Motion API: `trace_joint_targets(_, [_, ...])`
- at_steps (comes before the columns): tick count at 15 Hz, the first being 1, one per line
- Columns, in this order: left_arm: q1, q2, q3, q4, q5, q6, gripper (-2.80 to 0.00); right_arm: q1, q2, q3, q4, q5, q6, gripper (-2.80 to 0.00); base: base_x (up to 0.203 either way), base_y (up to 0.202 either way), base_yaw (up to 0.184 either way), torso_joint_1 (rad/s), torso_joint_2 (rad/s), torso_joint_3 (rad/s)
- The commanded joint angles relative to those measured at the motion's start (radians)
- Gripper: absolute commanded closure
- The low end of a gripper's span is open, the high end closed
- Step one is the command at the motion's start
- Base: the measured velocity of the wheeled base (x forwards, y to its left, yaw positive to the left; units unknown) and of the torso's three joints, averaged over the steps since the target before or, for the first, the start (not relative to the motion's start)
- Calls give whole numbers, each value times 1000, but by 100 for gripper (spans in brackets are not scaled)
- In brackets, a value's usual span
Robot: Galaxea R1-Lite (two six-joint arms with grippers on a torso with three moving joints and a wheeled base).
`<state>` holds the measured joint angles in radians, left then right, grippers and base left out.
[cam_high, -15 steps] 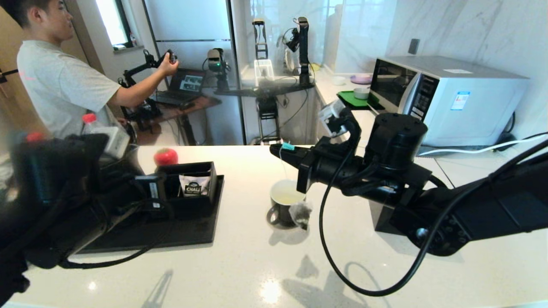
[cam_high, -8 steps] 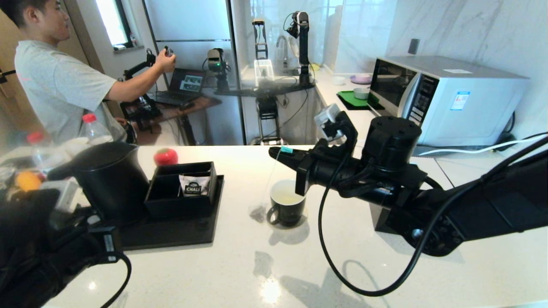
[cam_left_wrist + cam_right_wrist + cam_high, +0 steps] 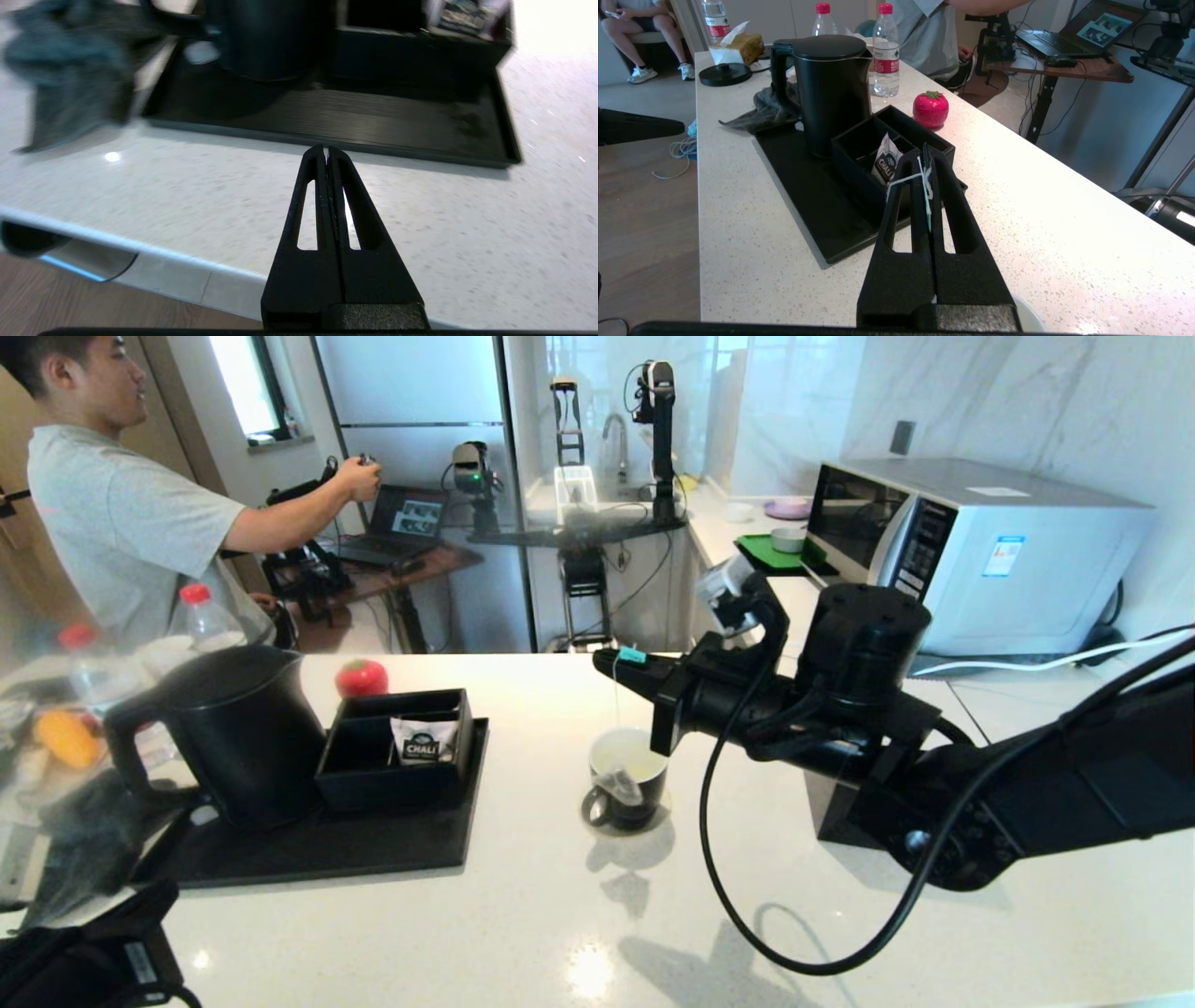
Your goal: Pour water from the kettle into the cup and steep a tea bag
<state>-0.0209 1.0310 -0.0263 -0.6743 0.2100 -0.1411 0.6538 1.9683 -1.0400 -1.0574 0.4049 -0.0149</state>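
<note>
White speckled table (image 3: 523,933) carries the cup (image 3: 627,791) of pale water, and the right hand (image 3: 618,670), clamped on the string's tag, dangles the tea bag (image 3: 618,786) at the rim, so steeping is in hand and next it must lower straight.

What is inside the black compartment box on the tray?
In the compartment box, one white sachet printed CHALI stands in the front section. The rear section looks empty in the right wrist view, though its floor is partly hidden by the walls.

Left wrist view blurred: kettle (image 3: 261,37) top cut off; left arm (image 3: 84,961) mostly out of head view
</note>
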Motion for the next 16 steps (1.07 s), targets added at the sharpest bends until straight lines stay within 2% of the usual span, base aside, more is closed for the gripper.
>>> trace_joint_targets(1, [61, -114, 25, 12, 2, 0, 0, 0, -9, 0, -6, 3, 0, 0, 0, 0, 0, 0, 0, 0])
trace_joint_targets(5, [68, -309, 26, 151, 1, 1, 0, 0, -16, 1, -3, 2, -2, 0, 0, 0, 0, 0, 0, 0])
trace_joint_targets(10, [11, -738, 15, 494, -9, 27, 0, -3, -38, 35, -5, -1, -7, 0, 0, 0, 0, 0, 0, 0])
trace_joint_targets(12, [7, -858, 10, 584, -87, 51, 0, -10, -40, 32, -6, -1, -16, 0, 0, 0, 0, 0, 0, 0])
trace_joint_targets(14, [14, -993, 19, 632, -172, 125, 0, -13, -46, 29, -4, 0, -31, 0, 0, 0, 0, 0, 0, 0])
trace_joint_targets(15, [17, -1026, 24, 666, -202, 168, 0, -13, -54, 40, -5, 0, -33, 0, 0, 0, 0, 0, 0, 0])
trace_joint_targets(16, [19, -1031, 26, 680, -216, 181, 0, -13, -55, 53, -7, 0, -34, 0, 0, 0, 0, 0, 0, 0])
